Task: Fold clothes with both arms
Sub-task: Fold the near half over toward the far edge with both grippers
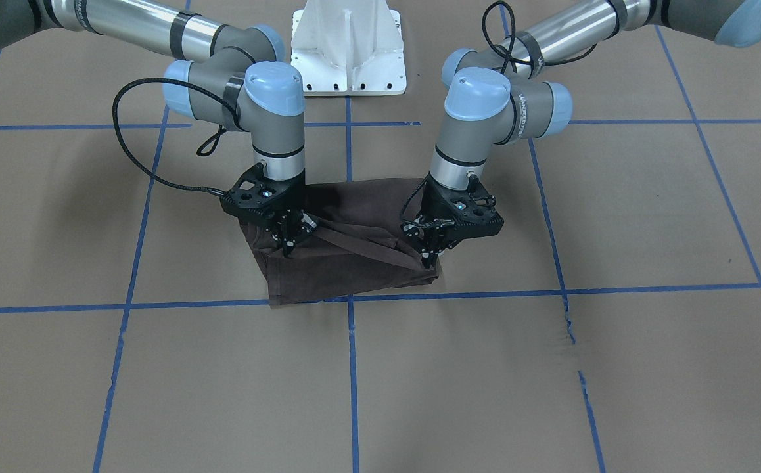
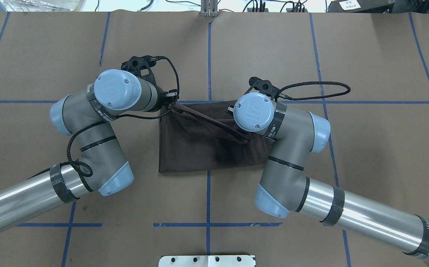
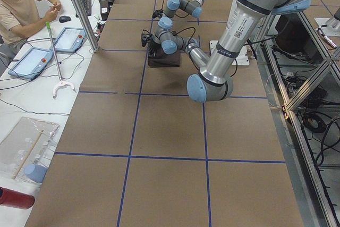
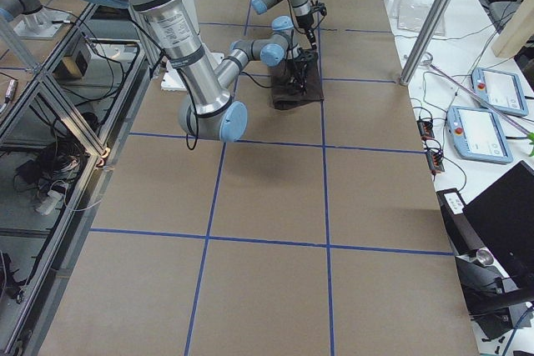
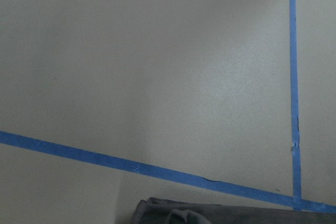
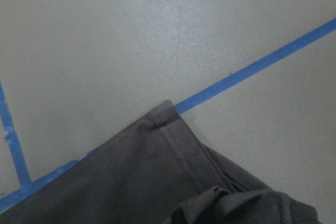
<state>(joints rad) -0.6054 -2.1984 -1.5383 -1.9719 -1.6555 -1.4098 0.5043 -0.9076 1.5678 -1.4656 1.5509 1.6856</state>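
The dark brown T-shirt (image 1: 341, 279) lies folded into a compact rectangle on the brown table, just behind a blue tape line; it also shows in the overhead view (image 2: 188, 148). Both arms point down over it. My left gripper (image 1: 428, 259) is shut on the cloth at the shirt's edge on the front-facing view's right. My right gripper (image 1: 286, 248) is shut on cloth near the opposite edge. A taut band of fabric runs between them, raised slightly off the layer below. The right wrist view shows a hemmed shirt corner (image 6: 168, 129). The left wrist view shows only a strip of shirt (image 5: 210, 214).
The white pedestal base (image 1: 347, 46) stands behind the shirt. Blue tape lines (image 1: 351, 368) grid the brown table. A side table in the exterior left view holds tablets (image 3: 29, 62), and a person (image 3: 21, 3) sits there. Metal frame posts (image 4: 430, 22) stand by the table's edge.
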